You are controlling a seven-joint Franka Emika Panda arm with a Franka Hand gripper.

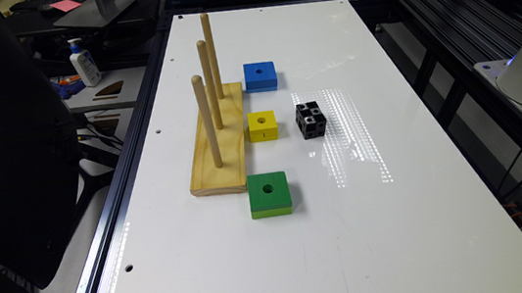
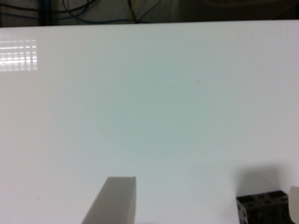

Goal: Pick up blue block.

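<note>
Blue block waits untouched on the table; the gripper hangs high above with its claw spread.

The white table (image 1: 398,229) carries everything in a neat layout: the wooden peg base (image 1: 219,144) runs along one side, and three holed blocks sit in a row just beside it, likely staged for stacking on the pegs. The green block (image 1: 269,195) is nearest the camera, the blue block (image 1: 260,76) lies flat at the far end, hole up, and the yellow block (image 1: 262,126) is between them. A black cube (image 1: 310,119) stands near the yellow one. The gripper (image 2: 205,198) has both fingers wide apart, holding nothing, probably ready for the approach.
</note>
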